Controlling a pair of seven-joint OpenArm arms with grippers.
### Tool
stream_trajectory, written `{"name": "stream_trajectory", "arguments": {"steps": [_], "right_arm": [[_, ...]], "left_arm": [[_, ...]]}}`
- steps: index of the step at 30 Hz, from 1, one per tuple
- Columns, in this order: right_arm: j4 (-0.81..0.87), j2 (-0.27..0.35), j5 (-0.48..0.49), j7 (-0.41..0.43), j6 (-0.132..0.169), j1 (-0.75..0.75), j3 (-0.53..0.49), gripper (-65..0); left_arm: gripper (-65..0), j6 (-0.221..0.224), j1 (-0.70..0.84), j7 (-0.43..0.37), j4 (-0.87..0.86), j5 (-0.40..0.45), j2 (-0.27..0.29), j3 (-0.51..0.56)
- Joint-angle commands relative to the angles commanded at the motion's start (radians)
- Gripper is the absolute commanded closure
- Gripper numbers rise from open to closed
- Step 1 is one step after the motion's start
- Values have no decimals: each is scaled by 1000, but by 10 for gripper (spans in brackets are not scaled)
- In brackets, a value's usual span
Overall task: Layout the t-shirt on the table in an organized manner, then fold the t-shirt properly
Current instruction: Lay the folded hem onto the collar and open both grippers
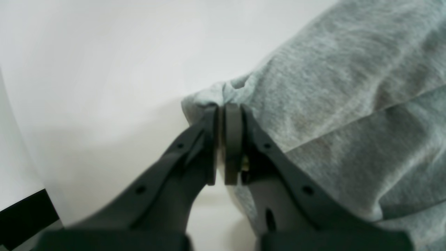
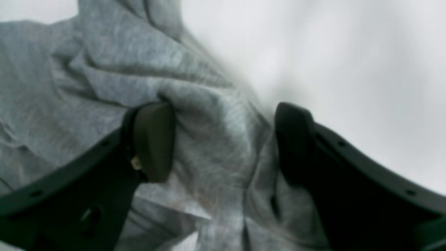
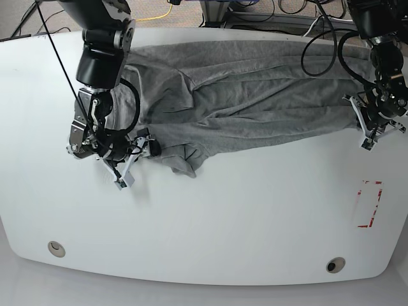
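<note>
- The t-shirt (image 3: 255,102), heather grey, lies spread and rumpled across the far half of the white counter (image 3: 210,223), running from the left side of the base view to the right, with a bunched corner hanging toward the near side at left of centre.
- Left gripper (image 1: 223,111): jaws pressed together on a bunched edge of the fabric; in the base view it sits at the shirt's right end (image 3: 373,124).
- Right gripper (image 2: 223,139): jaws spread wide, one pad (image 2: 153,139) touching a fold, the cloth lying between the two; in the base view it sits at the shirt's left end (image 3: 131,156).
- A red tape outline (image 3: 370,204) marks the counter near its right edge, well apart from the shirt.
- Two small round holes (image 3: 56,248) lie along the near edge.
</note>
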Motion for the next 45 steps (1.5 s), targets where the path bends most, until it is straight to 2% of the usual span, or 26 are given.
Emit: {"name": "stream_trajectory", "arguments": {"steps": [2,3,5,8,11,19,23,30,37,45], "right_arm": [[0,0,2,0,0,-3,0,-265],[0,0,2,0,0,-3,0,-244],[2,0,2,0,0,-5,0,-143],[3,0,3,-3,0,-3,0,-48],[46,0,3,-17,0,-6,0,-43],[296,-8,5,-146,0,-55,2,-43],[425,-18,5,-239,0,-86,3,-43],[629,-26,5,-332,0,-175,3,-43],[740,-28,5,-332,0,-285,3,-43],[752,-29,5,-332,0,-376,3,-43]], "left_arm": [[-8,0,-2,0,-2,0,0,2],[-8,0,-2,0,-2,0,0,2],[-8,0,-2,0,-3,0,0,2],[-8,0,-2,0,-5,0,0,2],[-8,0,-2,0,-5,0,0,3],[-8,0,-3,-2,3,-2,0,3],[-8,0,-5,-2,23,-2,0,-3],[-8,0,2,0,61,-2,0,-3],[-8,0,3,0,61,-2,-17,-5],[-8,0,40,0,61,-2,-23,-11]]}}
